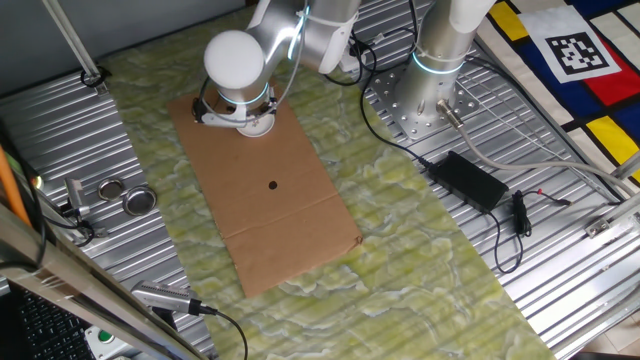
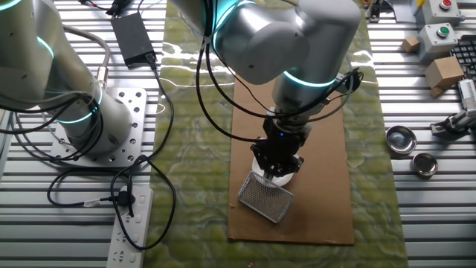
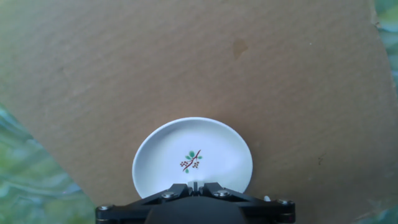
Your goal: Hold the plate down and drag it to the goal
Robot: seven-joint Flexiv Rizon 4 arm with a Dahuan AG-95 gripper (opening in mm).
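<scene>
Plate point(image 3: 193, 155) seen in the hand view directly ahead of the gripper point(image 3: 194, 185), its near rim hidden under the black fingertips; the jaws are seen drawn together with only a hairline between them, nothing clamped between. Whether the tips press on the plate cannot be told. Plate recorded as round, shallow, glossy white, with a small sprig motif of green leaves and dark berries at its centre, a detail only this view gives. It lies on a flat brown cardboard sheet point(image 3: 186, 62), matte and finely ribbed, with 1 dark spot point(image 3: 239, 46) noted further up the sheet. In one fixed view, 2 silvery round tins point(image 1: 126, 194) are noted at far left on ribbed metal decking; the plate point(image 1: 257, 124) shows only as a white sliver under the arm near the cardboard's far end, and the spot point(image 1: 273, 184) sits mid-sheet. In the other fixed view, a perforated metal mesh piece point(image 2: 266, 198) is seen mounted on the gripper point(image 2: 277, 170), tilted above the cardboard; the marbled green cloth point(image 2: 193, 171) borders the sheet.
</scene>
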